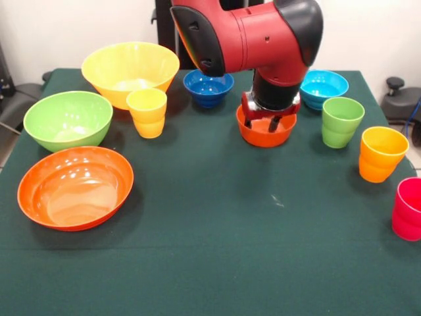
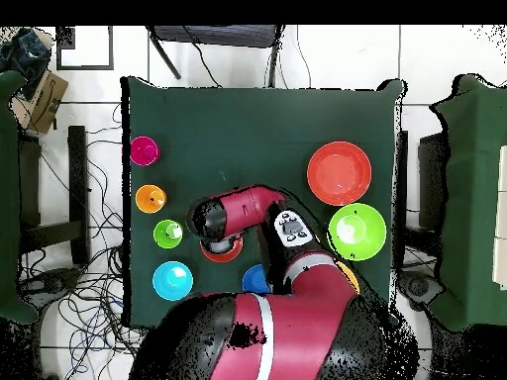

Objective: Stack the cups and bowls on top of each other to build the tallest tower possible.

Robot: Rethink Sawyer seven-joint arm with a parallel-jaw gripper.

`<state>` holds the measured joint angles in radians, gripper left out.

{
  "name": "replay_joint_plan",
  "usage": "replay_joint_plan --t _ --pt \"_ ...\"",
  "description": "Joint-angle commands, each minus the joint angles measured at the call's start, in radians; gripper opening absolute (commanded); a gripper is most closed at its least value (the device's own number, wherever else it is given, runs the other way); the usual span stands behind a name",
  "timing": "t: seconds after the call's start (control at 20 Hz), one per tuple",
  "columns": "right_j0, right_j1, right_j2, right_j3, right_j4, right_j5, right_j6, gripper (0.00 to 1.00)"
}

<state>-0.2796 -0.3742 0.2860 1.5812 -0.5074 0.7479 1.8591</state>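
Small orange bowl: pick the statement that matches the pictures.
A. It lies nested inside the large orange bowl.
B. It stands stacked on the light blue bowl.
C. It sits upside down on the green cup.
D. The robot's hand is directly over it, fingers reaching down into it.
D: in the front view the hand hangs right above the small orange bowl, its dark fingers dipping inside the rim.

Bright even light; soft shadows beside bowls; glare on large orange bowl [image 1: 75, 187].

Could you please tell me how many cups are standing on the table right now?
4: yellow cup before the large yellow bowl; green cup, orange-yellow cup and pink-red cup along the picture's right side.
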Motion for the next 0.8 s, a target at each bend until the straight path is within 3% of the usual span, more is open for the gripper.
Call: replay_joint_plan --t 0.05,0.8 --pt "-0.031 -0.001 0.127 -0.201 -0.075 -0.02 -0.24 1.0" --pt "-0.042 -0.035 0.144 -0.212 -0.079 0.054 -0.251 1.0"
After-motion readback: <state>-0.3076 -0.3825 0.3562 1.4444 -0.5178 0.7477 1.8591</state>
